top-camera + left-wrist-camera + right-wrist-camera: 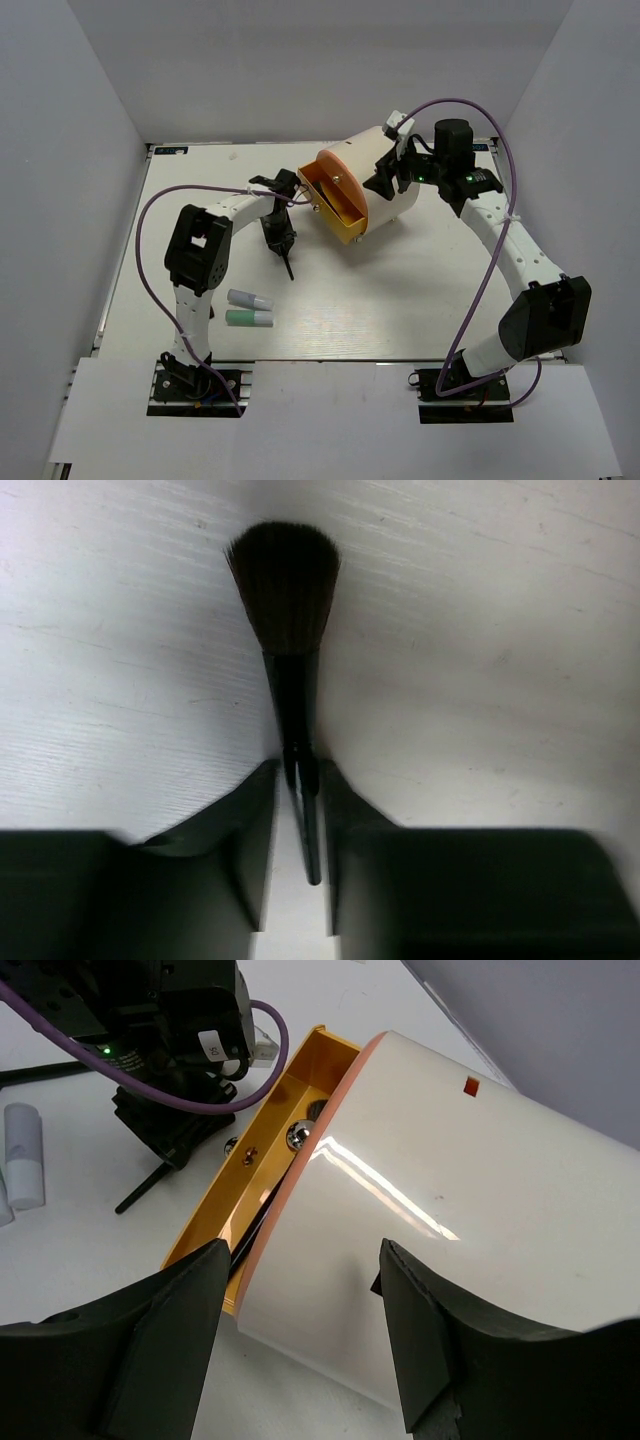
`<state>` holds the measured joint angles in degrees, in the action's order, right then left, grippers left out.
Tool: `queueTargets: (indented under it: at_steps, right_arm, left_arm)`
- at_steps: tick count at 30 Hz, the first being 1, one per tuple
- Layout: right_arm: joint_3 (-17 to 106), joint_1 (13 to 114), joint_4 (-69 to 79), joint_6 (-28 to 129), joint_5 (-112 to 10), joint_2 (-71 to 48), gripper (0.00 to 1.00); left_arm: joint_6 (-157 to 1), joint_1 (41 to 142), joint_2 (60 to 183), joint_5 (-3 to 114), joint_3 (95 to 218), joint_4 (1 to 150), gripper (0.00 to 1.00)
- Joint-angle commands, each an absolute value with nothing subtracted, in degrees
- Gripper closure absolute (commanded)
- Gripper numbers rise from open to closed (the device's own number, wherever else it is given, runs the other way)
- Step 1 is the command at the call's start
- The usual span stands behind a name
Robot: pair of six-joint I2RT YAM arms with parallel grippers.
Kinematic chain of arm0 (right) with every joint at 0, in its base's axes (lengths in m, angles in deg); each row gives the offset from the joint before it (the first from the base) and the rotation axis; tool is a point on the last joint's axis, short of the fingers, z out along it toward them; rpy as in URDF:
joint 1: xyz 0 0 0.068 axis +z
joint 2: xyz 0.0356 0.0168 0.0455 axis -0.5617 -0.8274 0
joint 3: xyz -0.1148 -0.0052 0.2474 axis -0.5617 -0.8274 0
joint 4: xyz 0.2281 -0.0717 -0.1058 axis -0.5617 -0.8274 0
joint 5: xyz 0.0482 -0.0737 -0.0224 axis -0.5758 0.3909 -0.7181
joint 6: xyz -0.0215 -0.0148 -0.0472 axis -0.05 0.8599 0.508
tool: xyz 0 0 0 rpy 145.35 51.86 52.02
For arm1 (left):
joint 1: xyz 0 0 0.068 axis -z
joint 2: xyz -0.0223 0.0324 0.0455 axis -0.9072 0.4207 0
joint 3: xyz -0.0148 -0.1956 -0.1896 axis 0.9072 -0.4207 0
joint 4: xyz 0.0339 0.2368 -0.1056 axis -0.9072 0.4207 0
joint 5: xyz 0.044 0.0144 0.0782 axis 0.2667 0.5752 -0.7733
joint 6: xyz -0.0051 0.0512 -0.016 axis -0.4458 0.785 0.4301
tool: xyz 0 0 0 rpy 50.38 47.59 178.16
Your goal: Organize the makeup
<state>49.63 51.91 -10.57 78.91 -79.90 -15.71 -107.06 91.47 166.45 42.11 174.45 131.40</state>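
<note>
While left gripper (pixel 298 780) pinches 1 brush (pixel 286 600) above the table (pixel 420 290) beside the drum (pixel 375 180), lavender tube (pixel 250 298) and mint tube (pixel 249 318) lie loose. Right gripper (pixel 300 1255) hovers over the drum; its clamp is unclear. Judged early: 4 items unstowed.

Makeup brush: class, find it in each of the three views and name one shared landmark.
Top external: brush left of centre, below the left gripper.
Left wrist: brush at centre, bristles up, between the fingers.
Right wrist: brush handle at left, poking out.
Landmark: the left gripper holding it.
</note>
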Motion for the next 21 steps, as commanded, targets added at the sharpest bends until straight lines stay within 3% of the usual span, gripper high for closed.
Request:
queueTargets:
  at_steps: [1,5,11,15,21]
  right_arm:
    - [49.5,51.5,-8.6,78.2,-80.4,-13.8,0.33]
    - [49.4,51.1,-8.5,78.0,-80.5,-13.8,0.32]
    - [49.3,50.5,-8.0,77.2,-80.5,-14.0,0.33]
    - [49.3,50.2,-7.6,76.7,-80.8,-14.6,0.37]
    - [49.6,50.2,-7.6,76.6,-80.8,-14.8,0.48]
  left_arm:
    - [-106.8,91.7,166.2,42.2,172.3,129.1,0.7]
    - [-106.6,91.1,163.4,43.1,170.0,129.0,0.83]
    - [-104.0,90.5,153.7,45.4,170.4,131.6,0.91]
    - [-102.2,90.0,145.2,52.3,171.7,127.4,0.93]
    - [-103.5,90.0,142.4,64.0,175.1,118.4,0.94]
